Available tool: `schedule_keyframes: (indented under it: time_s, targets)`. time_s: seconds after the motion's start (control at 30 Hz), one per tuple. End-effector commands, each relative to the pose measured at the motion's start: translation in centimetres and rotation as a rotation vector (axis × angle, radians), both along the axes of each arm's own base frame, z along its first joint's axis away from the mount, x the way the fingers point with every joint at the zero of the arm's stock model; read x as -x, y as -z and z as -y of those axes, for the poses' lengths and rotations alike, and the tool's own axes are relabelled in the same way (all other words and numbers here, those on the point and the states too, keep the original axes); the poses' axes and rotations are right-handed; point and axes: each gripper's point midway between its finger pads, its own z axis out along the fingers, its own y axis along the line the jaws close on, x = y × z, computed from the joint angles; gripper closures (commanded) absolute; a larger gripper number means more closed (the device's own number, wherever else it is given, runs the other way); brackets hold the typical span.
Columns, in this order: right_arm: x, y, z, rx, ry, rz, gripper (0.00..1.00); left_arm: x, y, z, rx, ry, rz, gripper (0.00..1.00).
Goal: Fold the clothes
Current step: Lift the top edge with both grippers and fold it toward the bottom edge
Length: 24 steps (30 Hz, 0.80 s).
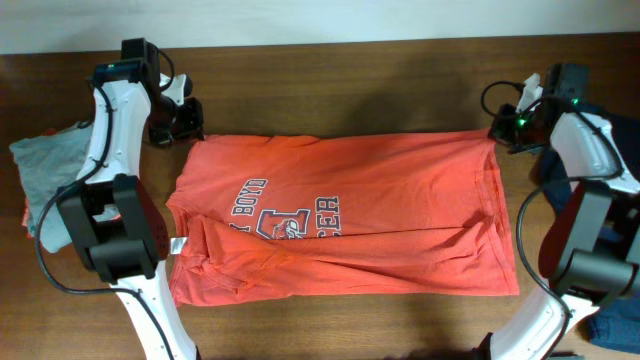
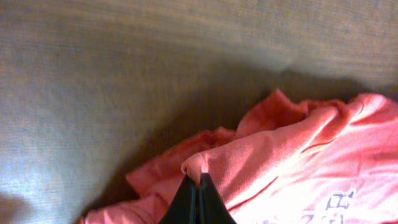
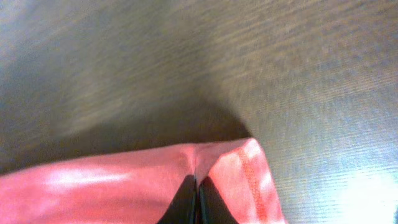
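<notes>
**Both far corners of the orange-red T-shirt [image 1: 400, 190] pinched**

The shirt lies spread sideways across the middle of the table [image 1: 350, 80]. Its neck end is on my left and its hem end on my right. Dark-and-white varsity lettering [image 1: 290, 212] faces up on the left half. A long crease runs across the cloth below the print, and the near-left part is rumpled. A small white tag [image 1: 178, 244] sticks out at the left edge.

The left end effector [image 2: 197, 182] is clamped on the shirt's far-left corner. In the left wrist view the fingers meet on a raised fold of orange fabric, with bunched cloth around them and a bit of the lettering at the lower right. The right end effector [image 3: 196, 183] is clamped on the far-right corner. The right wrist view shows the fingers together on the cloth just beside the stitched hem, with the corner peaked up off the wood and bare table beyond.

In the overhead view the far edge runs nearly straight between the two grips.

A grey garment [image 1: 40, 170] sits at the table's left edge, behind the left arm and apart from the shirt. A dark blue garment [image 1: 622, 322] shows at the right edge, near the right arm's base.
</notes>
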Motion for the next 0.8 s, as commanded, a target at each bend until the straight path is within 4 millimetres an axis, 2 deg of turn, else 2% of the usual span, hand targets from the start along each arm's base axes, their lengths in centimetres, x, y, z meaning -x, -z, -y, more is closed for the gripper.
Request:
schedule_keyframes:
  time_s: [0.0, 0.17, 0.37, 0.47, 0.63, 0.77]
  targets:
    - [0.8, -3.5, -0.3, 0.029, -0.055, 0.008, 0.96, 0.5, -2.5, -0.1, 0.007, -0.001, 0.026, 1.00]
    - [4.4, -3.3, -0.8, 0.034, -0.107, -0.135, 0.96, 2.1, -3.6, -0.4, -0.011, -0.007, -0.011, 1.00]
    - [8.5, -2.3, 1.6, 0.160, -0.054, -0.332, 0.96, 5.5, -3.2, -2.9, -0.144, -0.025, -0.148, 1.00]
    - [9.7, -2.2, 2.6, 0.169, -0.023, -0.380, 0.96, 6.6, -3.2, -3.9, -0.182, -0.033, -0.196, 1.00]
    - [11.3, -2.1, 4.0, 0.147, 0.020, -0.423, 0.96, 7.4, -3.2, -4.6, -0.175, -0.051, -0.226, 1.00]
    - [11.9, -2.1, 4.6, 0.137, 0.038, -0.438, 0.96, 8.5, -3.3, -4.5, -0.165, -0.050, -0.269, 1.00]
